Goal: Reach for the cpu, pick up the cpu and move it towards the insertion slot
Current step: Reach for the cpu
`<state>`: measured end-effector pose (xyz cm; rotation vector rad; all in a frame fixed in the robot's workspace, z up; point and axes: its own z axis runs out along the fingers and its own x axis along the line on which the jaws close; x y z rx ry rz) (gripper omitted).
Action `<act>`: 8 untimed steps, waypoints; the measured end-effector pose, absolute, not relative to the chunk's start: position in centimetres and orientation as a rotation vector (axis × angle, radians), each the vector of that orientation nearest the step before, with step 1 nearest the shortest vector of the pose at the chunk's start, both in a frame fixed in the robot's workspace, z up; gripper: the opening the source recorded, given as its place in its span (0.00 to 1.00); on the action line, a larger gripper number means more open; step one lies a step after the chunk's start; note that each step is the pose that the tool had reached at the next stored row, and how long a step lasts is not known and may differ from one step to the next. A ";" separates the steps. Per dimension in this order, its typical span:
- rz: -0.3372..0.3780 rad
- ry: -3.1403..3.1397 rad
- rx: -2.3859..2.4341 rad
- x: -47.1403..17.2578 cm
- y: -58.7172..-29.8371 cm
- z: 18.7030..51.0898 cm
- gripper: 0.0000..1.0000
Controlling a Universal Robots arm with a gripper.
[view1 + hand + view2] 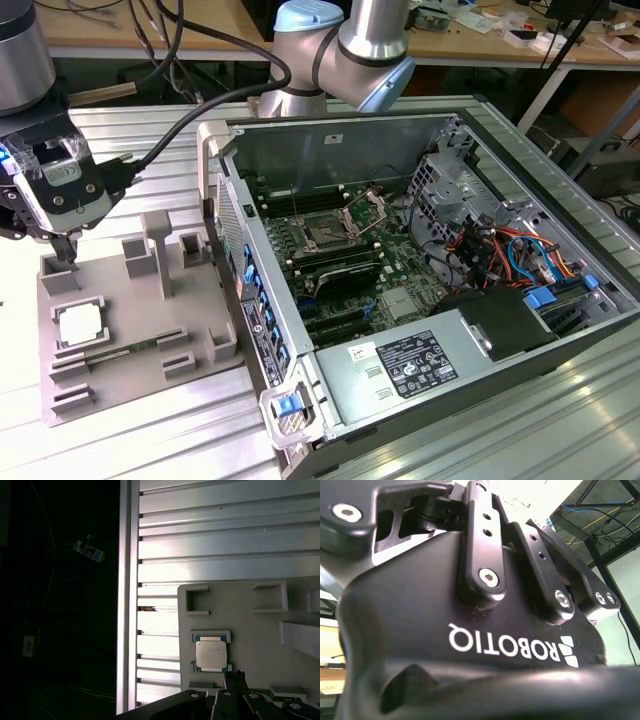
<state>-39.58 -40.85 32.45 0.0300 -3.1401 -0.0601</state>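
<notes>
While the cpu [80, 325] lies in the tray [115, 300], the gripper [65, 260] hangs near it, jaws seemingly together.

Looks like a robotics lab: opened grey metal computer case [330, 150] on a ribbed aluminium table [130, 125], silver-and-blue robot arm [365, 40] just behind the case, cluttered pale wooden workbenches [100, 35] beyond it.

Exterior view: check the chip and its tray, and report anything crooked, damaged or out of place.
Nothing stands out. The chip lies flat and square in its recess on the grey tray, not tilted. In the open computer case, the socket looks intact, and its bracket appears raised.
</notes>
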 end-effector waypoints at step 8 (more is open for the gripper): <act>-0.060 -3.140 0.030 -39.6 -40.9 32.3 0.11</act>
